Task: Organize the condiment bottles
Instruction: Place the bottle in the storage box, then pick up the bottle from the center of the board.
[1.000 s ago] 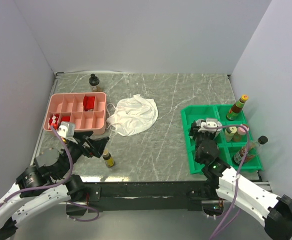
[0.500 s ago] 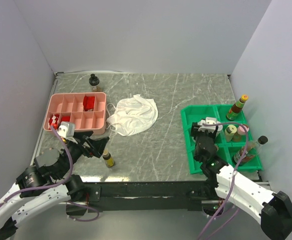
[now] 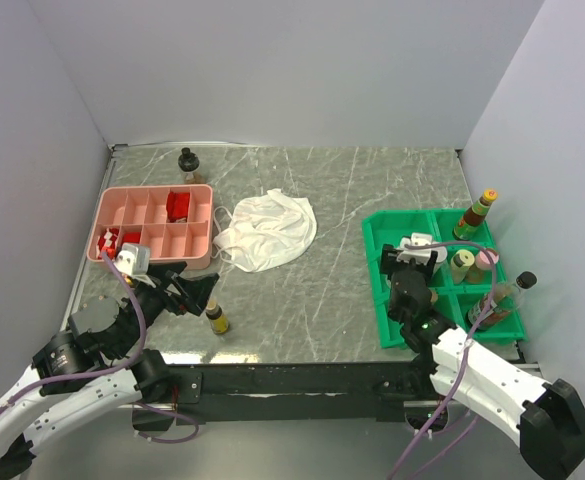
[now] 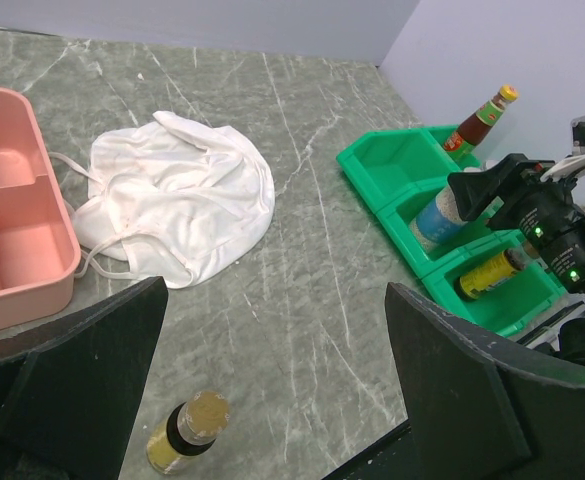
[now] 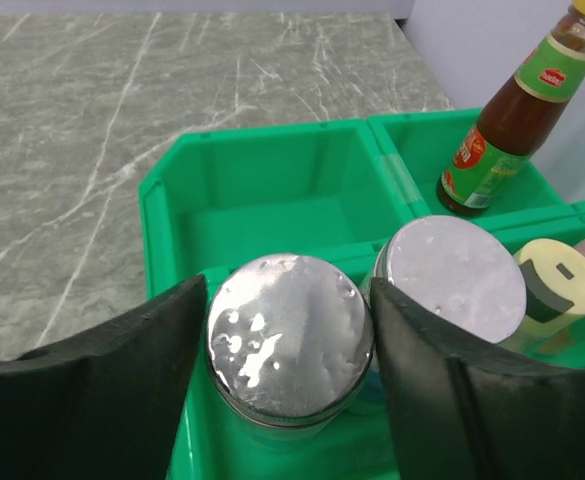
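**A silver-capped jar sits between the right fingers**

The right end effector (image 5: 290,290) is down in the green tray (image 5: 272,215). A jar with a silver cap (image 5: 290,335) stands between its two fingers (image 5: 92,400). The fingers are just beside the cap on both sides. I cannot tell if they squeeze the jar or only stand next to it.

A second silver-capped jar (image 5: 456,275) stands just beside the first one, on its right. Next to that is a bottle with a yellow cap (image 5: 562,287). A tall sauce bottle (image 5: 502,125) with a red and green label stands up straight in the back corner of the tray. A dark bottle with a black cap (image 3: 502,298) leans in the near right part of the tray.

The left end effector (image 4: 277,290) is wide open and holds nothing. It is high over the counter (image 4: 322,120). A little bottle with a gold cap (image 4: 187,432) stands on the counter below it, near the front edge.

A white cloth (image 4: 177,195) lies in the middle of the counter, just beside the pink tray (image 4: 22,260). The pink tray has some red things (image 3: 178,205) in it. One more dark bottle (image 3: 187,163) stands at the back of the counter, behind the pink tray.
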`<state>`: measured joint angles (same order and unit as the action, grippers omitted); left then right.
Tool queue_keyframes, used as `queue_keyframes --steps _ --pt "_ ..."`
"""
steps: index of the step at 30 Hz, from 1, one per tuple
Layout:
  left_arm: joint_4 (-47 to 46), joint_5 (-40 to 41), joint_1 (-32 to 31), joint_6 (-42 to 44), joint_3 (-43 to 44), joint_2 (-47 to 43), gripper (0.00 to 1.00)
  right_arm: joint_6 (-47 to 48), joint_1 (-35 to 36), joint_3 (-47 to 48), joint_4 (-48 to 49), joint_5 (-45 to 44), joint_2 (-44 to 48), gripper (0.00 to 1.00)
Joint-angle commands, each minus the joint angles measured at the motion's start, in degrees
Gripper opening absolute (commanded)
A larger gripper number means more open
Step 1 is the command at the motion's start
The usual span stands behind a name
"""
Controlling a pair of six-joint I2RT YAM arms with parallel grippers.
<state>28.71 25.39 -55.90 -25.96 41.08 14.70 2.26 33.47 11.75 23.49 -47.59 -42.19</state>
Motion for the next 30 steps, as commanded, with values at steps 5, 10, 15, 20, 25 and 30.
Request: queue_keyframes --steps 5,10,15,20,25,30 --pt "-0.8 0.7 0.3 0.7 0.8 -0.3 0.97 -2.2 -0.3 5.6 -2.9 4.1 2.2 0.96" --pt "-0.9 0.7 0.3 0.6 0.8 0.2 0.97 -4.0 -0.3 7.8 -5.9 8.8 2.0 1.0" --pt "-1.1 0.7 0.3 0.9 0.8 0.4 0.97 -6.5 -0.3 11.4 -10.0 18.5 1.2 1.0" --pt "-1.4 0.5 0.3 1.0 0.8 0.4 0.97 -11.8 -0.3 13.4 -9.2 35.0 1.9 1.0" --pt "-1.7 0.3 0.3 1.3 0.8 0.0 0.97 -17.1 0.0 10.6 3.3 51.7 0.2 1.0" --pt "-2.5 -0.3 0.3 1.3 0.4 -1.4 0.97 -19.4 6.9 13.9 10.6 53.8 -10.3 0.96"
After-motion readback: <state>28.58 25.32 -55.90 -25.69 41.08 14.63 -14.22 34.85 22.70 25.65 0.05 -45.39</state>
